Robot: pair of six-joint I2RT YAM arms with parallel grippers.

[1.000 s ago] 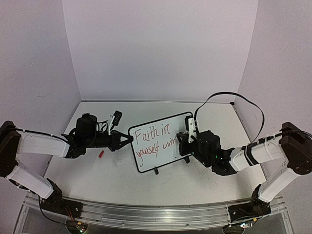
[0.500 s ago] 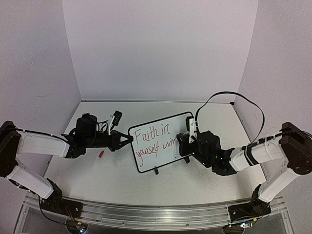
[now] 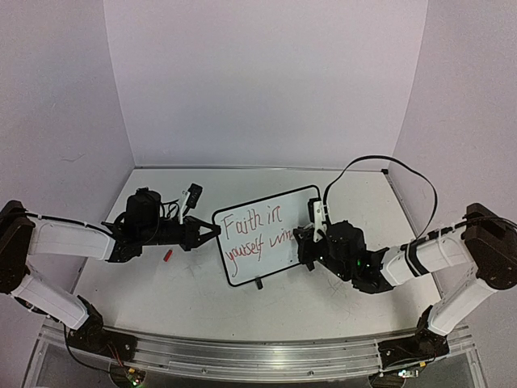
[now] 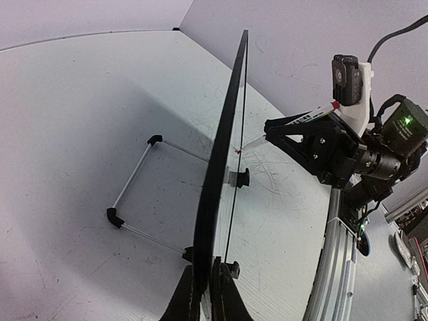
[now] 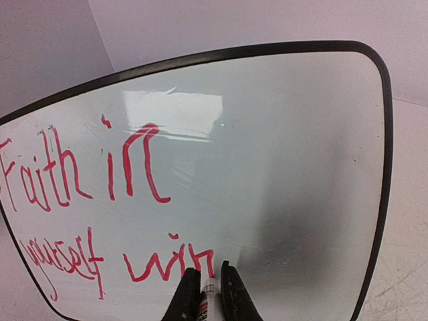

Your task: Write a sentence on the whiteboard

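Note:
The whiteboard [image 3: 292, 207] stands tilted on its feet mid-table, with red writing "Faith in yourself win" on it. My left gripper [image 3: 213, 231] is shut on the board's left edge; the left wrist view shows the black frame [image 4: 226, 147] edge-on between the jaws of that gripper [image 4: 206, 289]. My right gripper [image 3: 301, 241] is shut on a red marker [image 5: 205, 299] at the board's lower right. The marker tip touches the board face [image 5: 294, 140] just after the "n" of "win". In the right wrist view the right gripper [image 5: 208, 286] sits at the bottom edge.
A small red marker cap [image 3: 168, 255] lies on the table left of the board. The board's wire stand [image 4: 134, 200] reaches out behind it. An aluminium rail [image 3: 242, 349] runs along the near edge, walls close three sides, and a black cable [image 3: 388, 162] loops above the right arm.
The right gripper has shifted slightly down along the board with the marker, and the last letter of "win" has gained a stroke. The left arm and board have not moved.

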